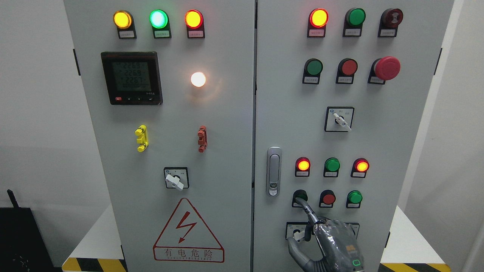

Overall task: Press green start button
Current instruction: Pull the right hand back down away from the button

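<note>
Your right hand (332, 241) sits at lower right of frame, index finger out, other fingers (297, 251) curled, holding nothing. Fingertip touches the green button (300, 196), lower right panel (378, 132). Press looks underway; full push and release remain.

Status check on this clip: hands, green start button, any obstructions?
Right hand up at lower right panel, index fingertip on green start button. Left hand out of view. Red button beside it untouched; nothing blocking.
</note>
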